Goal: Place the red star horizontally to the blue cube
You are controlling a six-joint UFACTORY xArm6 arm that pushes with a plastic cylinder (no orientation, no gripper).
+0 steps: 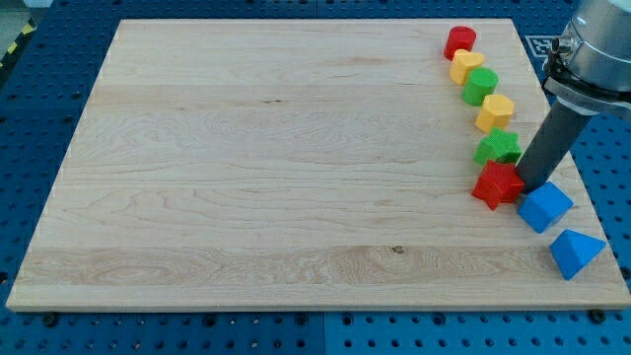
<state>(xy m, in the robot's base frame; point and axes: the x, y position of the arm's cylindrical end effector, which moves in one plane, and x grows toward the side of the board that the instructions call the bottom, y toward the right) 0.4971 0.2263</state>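
The red star [496, 184] lies near the board's right edge. The blue cube [544, 207] sits just right of it and a little lower, almost touching. My tip [530, 185] is the lower end of a dark rod that comes down from the view's upper right. It rests between the two blocks, against the red star's right side and just above the blue cube's top left corner.
A column of blocks runs up from the star: a green star [498, 148], a yellow block [495, 113], a green block [481, 86], a yellow block [466, 66] and a red cylinder [459, 42]. A blue triangular block [575, 252] lies near the board's [246, 177] lower right corner.
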